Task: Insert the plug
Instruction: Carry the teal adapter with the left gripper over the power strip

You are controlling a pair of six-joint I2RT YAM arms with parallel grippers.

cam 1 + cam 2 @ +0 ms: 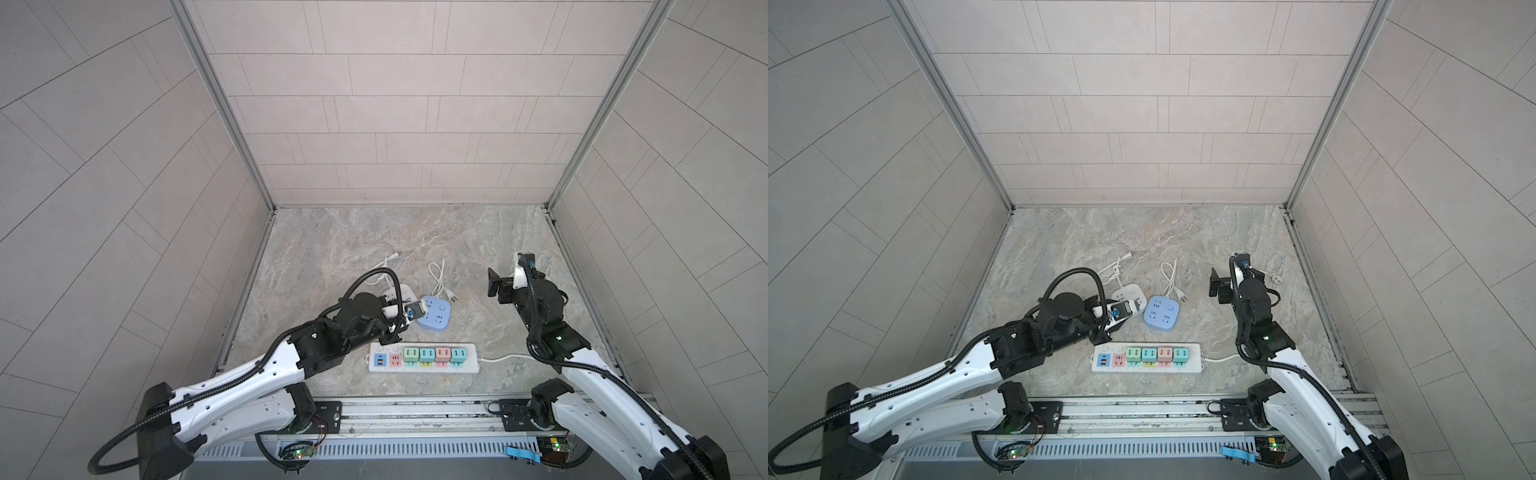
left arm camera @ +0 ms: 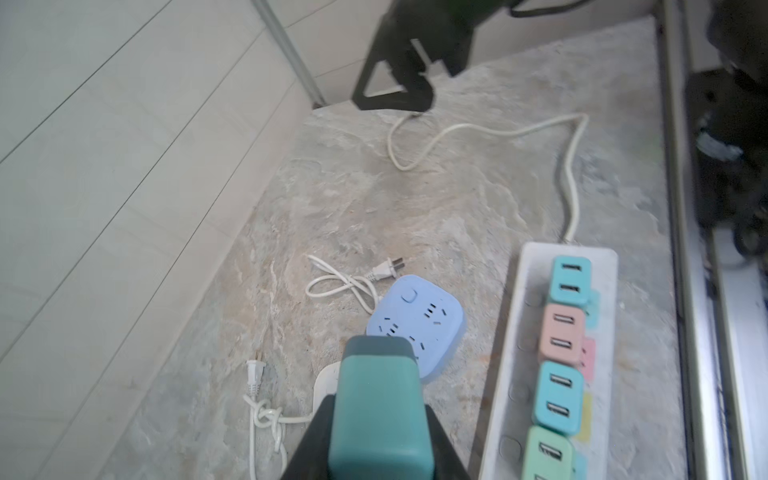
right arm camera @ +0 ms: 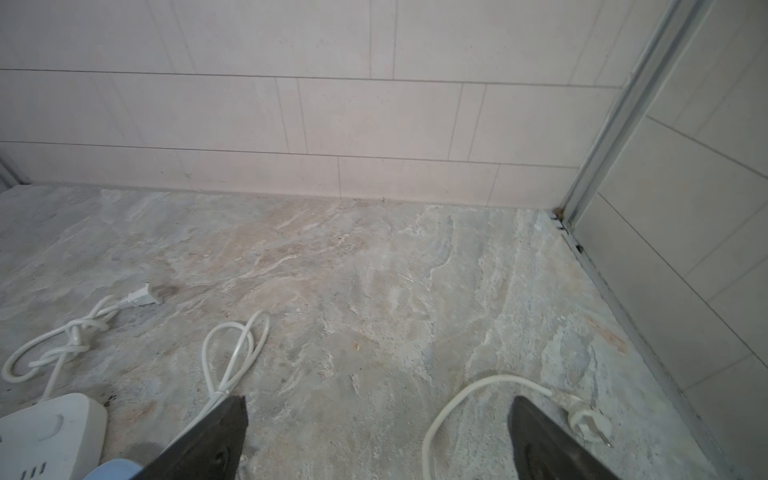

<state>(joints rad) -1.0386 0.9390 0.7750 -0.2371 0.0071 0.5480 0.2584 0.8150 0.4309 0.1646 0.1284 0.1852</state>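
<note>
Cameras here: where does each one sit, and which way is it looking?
Top views: high above the robot's base, looking down on the stone table; left arm and right arm show.
Left wrist: on the left arm, looking past the left gripper, shut on a teal plug, towards the blue socket.
Right wrist: on the right arm, facing the back wall; open right gripper shows.
Shared: both wrist views show the knotted cord.

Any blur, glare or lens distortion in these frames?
Both top views: soft even light, no glare, wall tile lines straight. Left wrist view: long white power strip smears near the frame edge; teal cube plug in the left gripper looms close, soft. Right wrist view: marbled grey tabletop crisp, right gripper a dark silhouette.
</note>
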